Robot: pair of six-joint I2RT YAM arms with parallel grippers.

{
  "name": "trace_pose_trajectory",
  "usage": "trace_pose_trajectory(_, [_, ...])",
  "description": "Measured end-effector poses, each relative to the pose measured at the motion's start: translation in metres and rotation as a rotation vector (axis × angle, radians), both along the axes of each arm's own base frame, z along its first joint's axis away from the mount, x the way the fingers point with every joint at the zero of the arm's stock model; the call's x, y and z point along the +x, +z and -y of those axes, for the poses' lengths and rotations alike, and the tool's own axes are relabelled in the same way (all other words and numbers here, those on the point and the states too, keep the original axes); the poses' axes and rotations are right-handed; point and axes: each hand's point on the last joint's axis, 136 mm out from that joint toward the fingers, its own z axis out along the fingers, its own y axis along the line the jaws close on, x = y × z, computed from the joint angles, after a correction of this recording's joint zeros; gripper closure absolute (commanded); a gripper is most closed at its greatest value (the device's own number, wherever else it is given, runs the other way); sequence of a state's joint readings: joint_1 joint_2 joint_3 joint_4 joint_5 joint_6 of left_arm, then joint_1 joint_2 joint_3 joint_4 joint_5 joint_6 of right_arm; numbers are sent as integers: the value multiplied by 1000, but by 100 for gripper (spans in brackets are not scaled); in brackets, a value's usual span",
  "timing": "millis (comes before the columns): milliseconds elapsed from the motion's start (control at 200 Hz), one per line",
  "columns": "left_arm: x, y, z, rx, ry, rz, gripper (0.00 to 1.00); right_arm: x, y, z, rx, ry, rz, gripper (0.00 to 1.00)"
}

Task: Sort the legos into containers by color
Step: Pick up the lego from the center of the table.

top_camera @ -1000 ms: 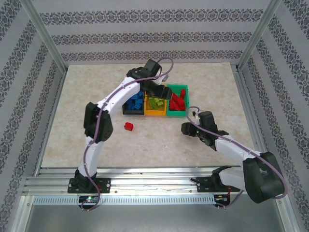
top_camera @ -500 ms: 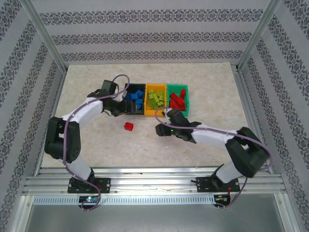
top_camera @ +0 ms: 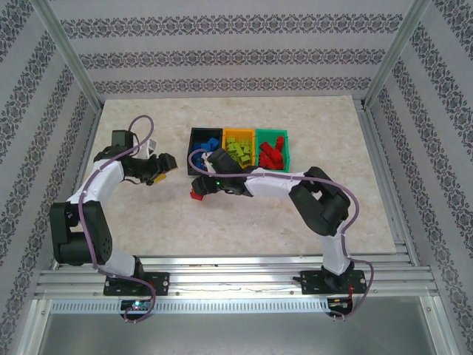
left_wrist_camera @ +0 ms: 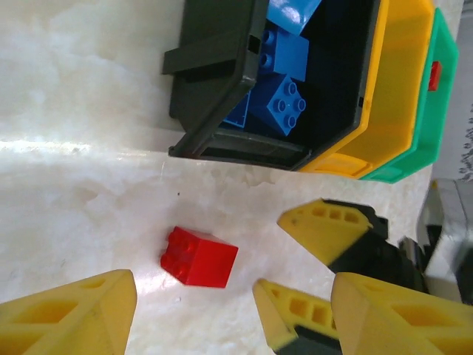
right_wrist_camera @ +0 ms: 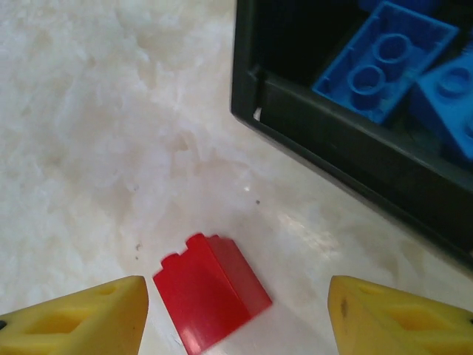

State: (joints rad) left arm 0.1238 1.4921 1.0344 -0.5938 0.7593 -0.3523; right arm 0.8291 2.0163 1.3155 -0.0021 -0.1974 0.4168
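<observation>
Moved right pincer (right_wrist_camera: 236,318) across to last loose red brick (right_wrist_camera: 211,307) on tabletop (top_camera: 295,214); apart, nothing clamped. Withdrew left pincer (top_camera: 164,161) leftward; apart. Remaining: grasp, drop into green bin (left_wrist_camera: 417,140).

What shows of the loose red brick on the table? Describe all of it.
The small glossy red plastic brick lies alone, skewed, on the pale marbled tabletop, just outside the black plastic bin holding blue bricks. The right gripper hovers beside it, yellow fingers open, not gripping it.
</observation>
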Motion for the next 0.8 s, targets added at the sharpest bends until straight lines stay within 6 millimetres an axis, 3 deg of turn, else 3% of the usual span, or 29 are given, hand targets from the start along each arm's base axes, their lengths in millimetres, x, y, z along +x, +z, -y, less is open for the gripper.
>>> trace_pose_trajectory(145, [-10, 0, -11, 19, 3, -3, 30, 3, -10, -14, 2, 30, -38, 31])
trace_pose_trajectory(310, [-24, -6, -10, 29, -6, -11, 31, -1, -27, -16, -41, 46, -93, 31])
trace_pose_trajectory(540, [-28, -10, -6, 5, -14, -27, 31, -5, -32, -30, -118, 94, -87, 34])
trace_pose_trajectory(799, [-27, -9, -4, -10, -20, -25, 31, -20, -41, -27, -262, 147, -38, 56])
